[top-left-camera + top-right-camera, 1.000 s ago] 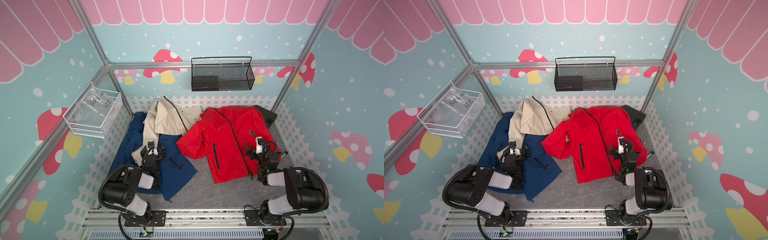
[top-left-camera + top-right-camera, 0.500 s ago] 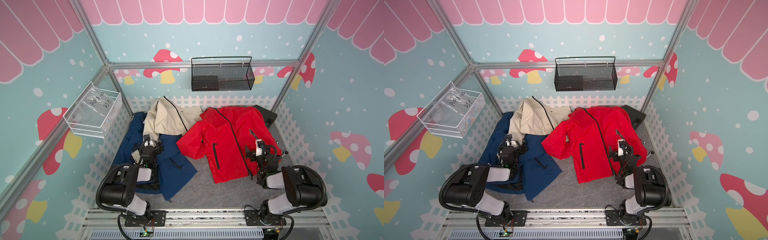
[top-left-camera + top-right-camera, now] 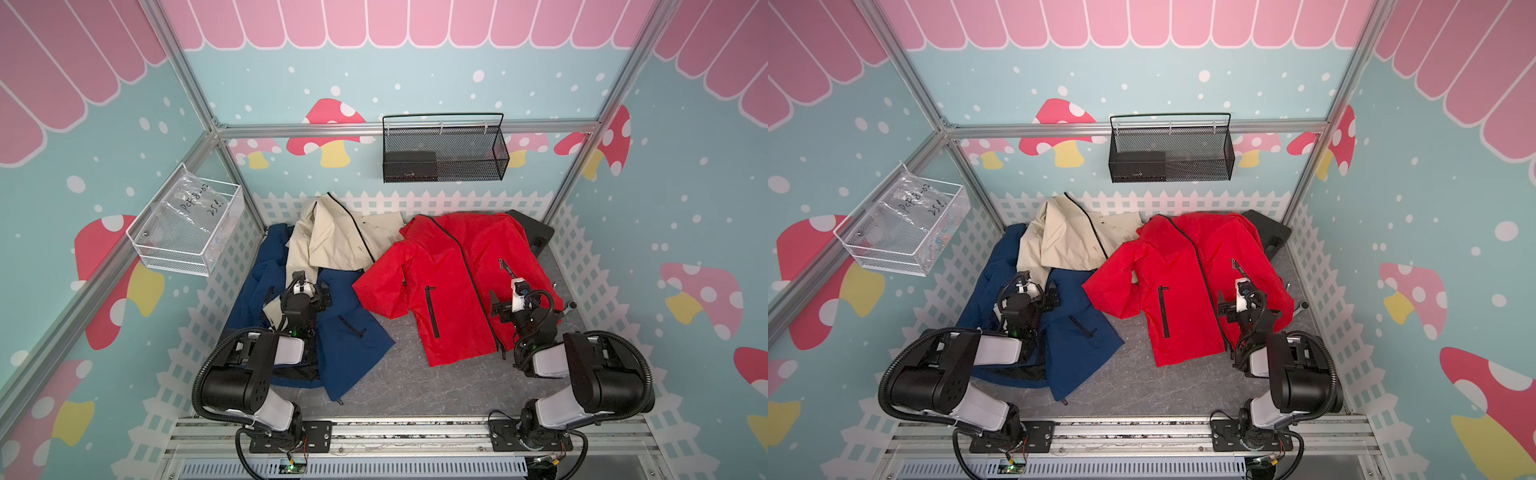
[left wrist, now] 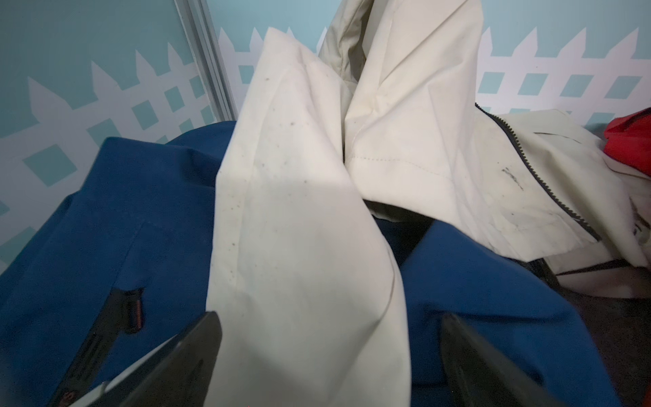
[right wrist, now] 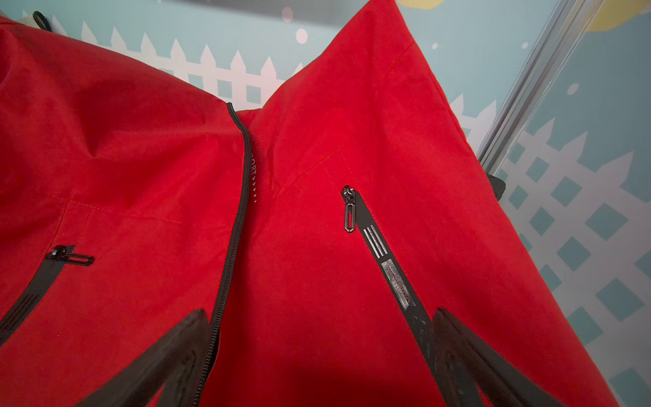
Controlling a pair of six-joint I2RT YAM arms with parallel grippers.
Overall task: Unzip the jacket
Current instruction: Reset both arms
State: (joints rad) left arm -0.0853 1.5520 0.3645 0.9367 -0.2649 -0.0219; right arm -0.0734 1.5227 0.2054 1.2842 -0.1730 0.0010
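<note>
at the near edge of the table [image 3: 395, 382], two arms reach in from their rail [image 3: 395, 432]. the left pincer [image 4: 327, 345] hangs low over the blue jacket [image 3: 349, 345], jaws spread as wide as they go and holding nothing. a cream sleeve [image 4: 299, 246] runs between them, though i can't tell whether they touch it.

the right pincer [image 5: 318, 317] is spread just as wide and is also empty, low over the lower front of the red jacket [image 3: 457, 282]. i take that one to be the job. it lies flat, front up, on the right half of the table, and its black front zip [image 5: 243, 176] looks undone, one toothed edge lying loose over the other panel. i can pick out the slider and its pull at the near hem end, so the arm wouldn't need to reach further in. one finger [image 5: 169, 352] sits over the zip line, which suggests the arm is lining up on it, or getting ready to pin the cloth.

beyond, the cream jacket [image 3: 332, 241] is heaped at the back. it overlaps the blue one and seems to meet the red sleeve, where it might snag. a black case [image 3: 536, 232] sits in the far corner, and a black mesh basket [image 3: 469, 158] hangs higher up behind.
</note>
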